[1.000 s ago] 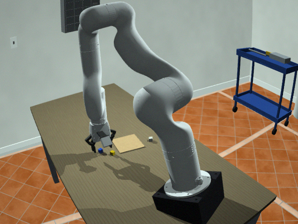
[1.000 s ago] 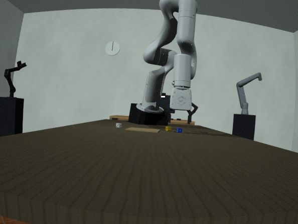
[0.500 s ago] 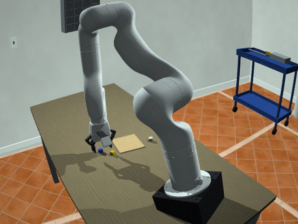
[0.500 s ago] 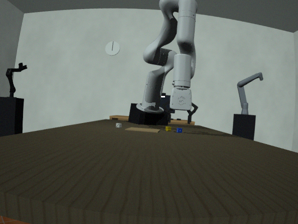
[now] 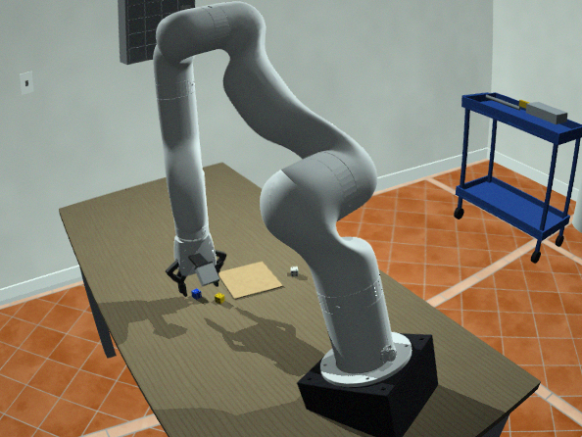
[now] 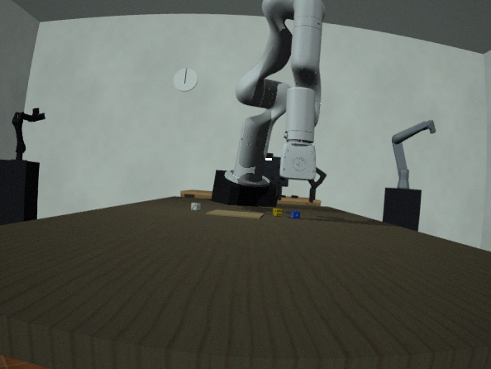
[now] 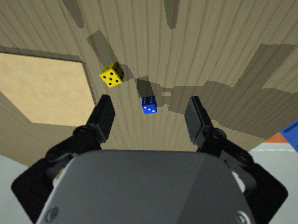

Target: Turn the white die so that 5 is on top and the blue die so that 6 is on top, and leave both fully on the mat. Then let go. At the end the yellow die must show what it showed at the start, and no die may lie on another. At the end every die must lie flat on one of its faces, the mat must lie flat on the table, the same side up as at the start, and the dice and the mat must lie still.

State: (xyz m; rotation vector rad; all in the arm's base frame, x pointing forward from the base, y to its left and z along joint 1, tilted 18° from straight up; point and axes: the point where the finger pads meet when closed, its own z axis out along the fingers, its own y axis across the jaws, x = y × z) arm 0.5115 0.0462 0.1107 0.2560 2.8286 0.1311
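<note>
On wood-grained tabletop, small blue die with white pips.
</note>
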